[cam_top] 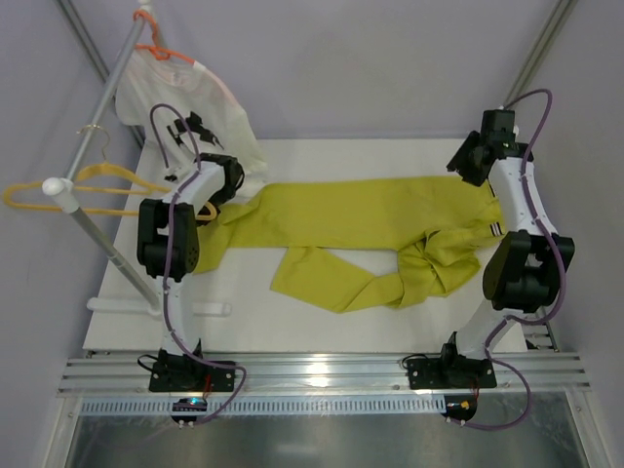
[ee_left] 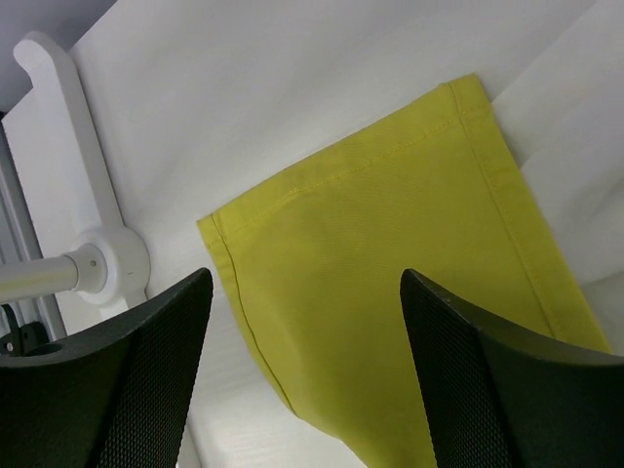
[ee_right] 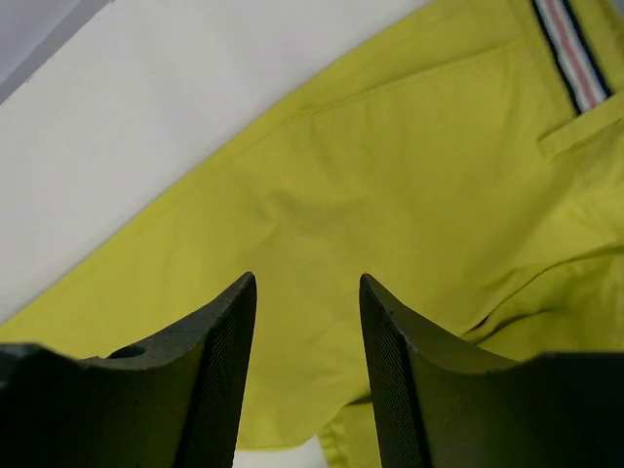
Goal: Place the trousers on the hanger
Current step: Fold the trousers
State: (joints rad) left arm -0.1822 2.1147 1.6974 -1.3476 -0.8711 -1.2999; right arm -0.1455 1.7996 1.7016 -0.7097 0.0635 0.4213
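The yellow-green trousers (cam_top: pixel 361 219) lie spread along the white table (cam_top: pixel 292 327) from left edge to right, the left gripper (ee_left: pixel 304 283) over a leg end and the right gripper (ee_right: pixel 307 283) near the striped waistband, both with fingers apart and empty, while the yellow hanger (cam_top: pixel 122 174) hangs on the rail beyond the left edge.

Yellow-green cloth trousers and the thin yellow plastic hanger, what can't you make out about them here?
- Top view: the left arm covers one leg end of the yellow-green cloth trousers.
- Top view: the right arm hides part of their striped waistband.
- Top view: the grey rack rail crosses the thin yellow plastic hanger.
- Wrist views: the hanger is out of frame.
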